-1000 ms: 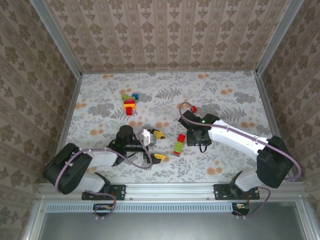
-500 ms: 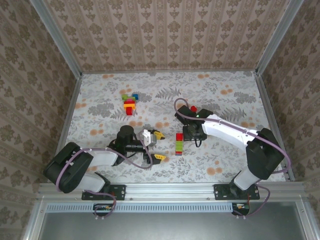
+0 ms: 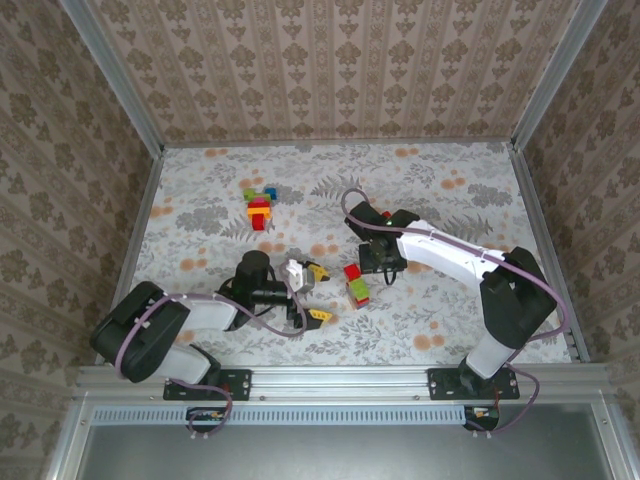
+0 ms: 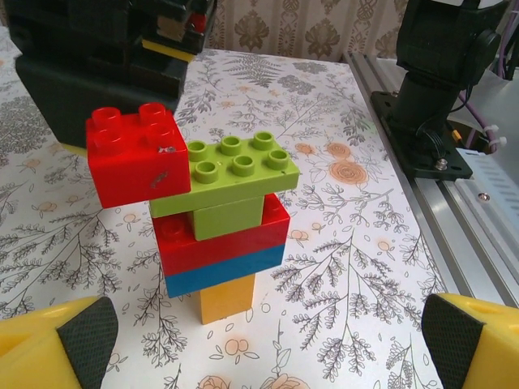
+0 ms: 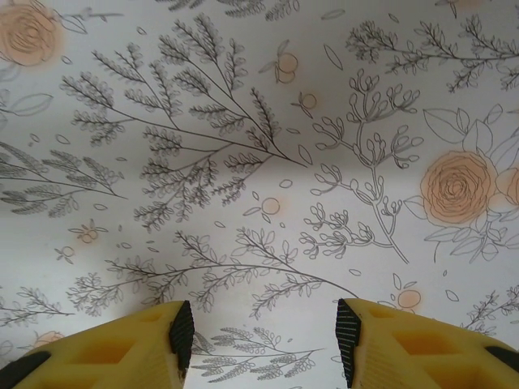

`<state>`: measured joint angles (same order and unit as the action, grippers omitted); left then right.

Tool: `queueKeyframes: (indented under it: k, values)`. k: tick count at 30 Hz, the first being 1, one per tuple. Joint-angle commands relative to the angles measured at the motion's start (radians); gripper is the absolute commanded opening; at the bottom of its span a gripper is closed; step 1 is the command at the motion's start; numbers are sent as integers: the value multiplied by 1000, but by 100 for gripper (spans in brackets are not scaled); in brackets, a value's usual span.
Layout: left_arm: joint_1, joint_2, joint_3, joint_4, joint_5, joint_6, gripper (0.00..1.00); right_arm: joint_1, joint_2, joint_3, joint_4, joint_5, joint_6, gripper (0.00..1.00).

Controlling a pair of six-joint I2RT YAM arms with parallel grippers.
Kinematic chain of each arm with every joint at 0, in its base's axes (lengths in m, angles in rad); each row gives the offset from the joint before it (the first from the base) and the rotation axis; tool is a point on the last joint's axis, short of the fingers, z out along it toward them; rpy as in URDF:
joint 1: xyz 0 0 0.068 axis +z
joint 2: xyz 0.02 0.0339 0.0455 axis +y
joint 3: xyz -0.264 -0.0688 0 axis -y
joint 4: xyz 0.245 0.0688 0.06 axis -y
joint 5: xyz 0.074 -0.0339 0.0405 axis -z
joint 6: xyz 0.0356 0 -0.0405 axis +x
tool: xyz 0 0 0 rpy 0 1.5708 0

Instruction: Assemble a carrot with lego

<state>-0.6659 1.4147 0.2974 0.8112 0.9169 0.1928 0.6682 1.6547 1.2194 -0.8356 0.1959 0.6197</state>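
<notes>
Table (image 4: 357, 243): lego (image 4: 223, 235) beyond left fingers (image 4: 458, 340) (apart).

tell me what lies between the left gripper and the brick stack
The stretch from left gripper to brick stack is bare tabletop, in the left wrist view.

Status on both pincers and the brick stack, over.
Left pincer open, empty. Right pincer open, empty. Brick stack on table between them, ungripped. Nothing blocking.
</notes>
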Motion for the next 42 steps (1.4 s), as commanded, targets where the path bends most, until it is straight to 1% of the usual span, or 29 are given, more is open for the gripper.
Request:
queueKeyframes:
  k: [1, 15, 21, 26, 27, 29, 30, 32, 35, 38, 42]
  values:
    - [5, 13, 32, -9, 16, 29, 100, -2, 22, 34, 4, -11, -34, 53]
    - [5, 48, 63, -36, 12, 43, 100, -3, 114, 119, 27, -49, -135, 53]
    - [5, 115, 105, -25, 25, 46, 100, 0, 139, 149, 35, -70, -171, 53]
    - [5, 199, 157, 4, 42, 36, 100, 1, 119, 162, 35, -76, -190, 53]
    - [5, 216, 166, 10, 48, 35, 100, 0, 115, 165, 26, -60, -189, 53]
    - [5, 254, 186, 36, 61, 30, 100, -4, 108, 182, -6, 41, -189, 54]
    - [5, 269, 195, 45, 67, 30, 100, -9, 107, 192, -20, 80, -188, 55]
    - [5, 301, 220, 54, 79, 30, 100, -25, 107, 213, -34, 133, -206, 63]
    - [5, 340, 251, 59, 90, 38, 100, -56, 124, 258, -55, 144, -266, 70]
    - [5, 365, 280, 56, 104, 49, 100, -96, 166, 315, -77, 156, -369, 72]
    - [6, 388, 316, 50, 112, 65, 100, -162, 264, 392, -91, 159, -530, 73]
